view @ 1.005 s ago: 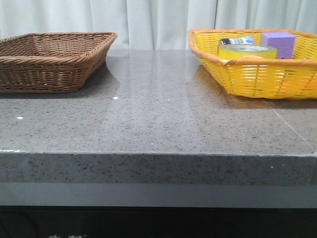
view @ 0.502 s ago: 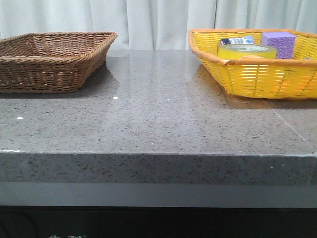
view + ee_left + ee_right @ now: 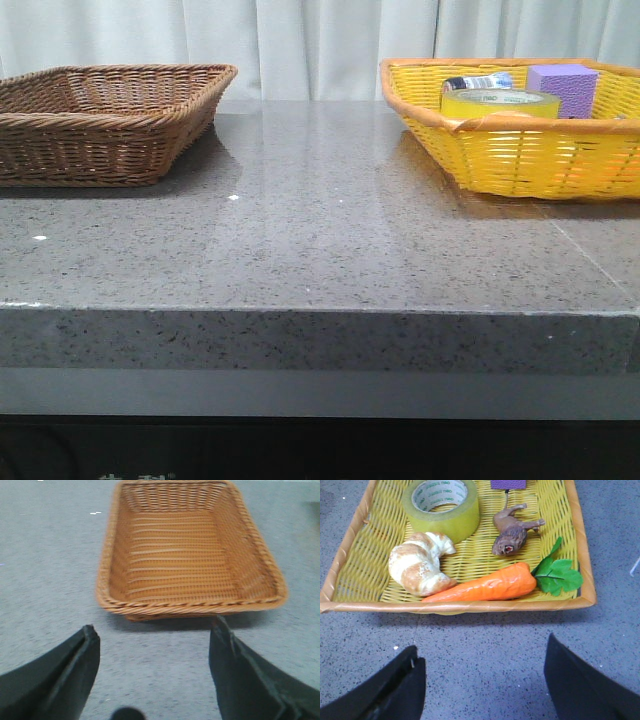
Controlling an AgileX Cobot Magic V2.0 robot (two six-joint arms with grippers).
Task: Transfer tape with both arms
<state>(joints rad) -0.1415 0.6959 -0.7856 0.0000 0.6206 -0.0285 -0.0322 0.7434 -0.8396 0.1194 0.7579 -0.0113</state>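
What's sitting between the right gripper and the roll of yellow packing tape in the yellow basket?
Right wrist view: bare table, the yellow woven basket's near rim, then a croissant before the yellow packing tape roll. Right gripper is open.

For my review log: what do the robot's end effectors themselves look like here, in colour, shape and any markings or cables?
Only fingers show, in the wrist views. The left end effector has two matte black fingers, broad at the base and tapering to blunt tips, with a ridge line along each. The right end effector looks alike: black, tapered fingers. No markings or cables are visible. The front view shows neither arm.

Grey speckled stone table (image 3: 320,250): brown wicker basket (image 3: 105,125) at left, yellow basket (image 3: 520,150) at right, well apart.
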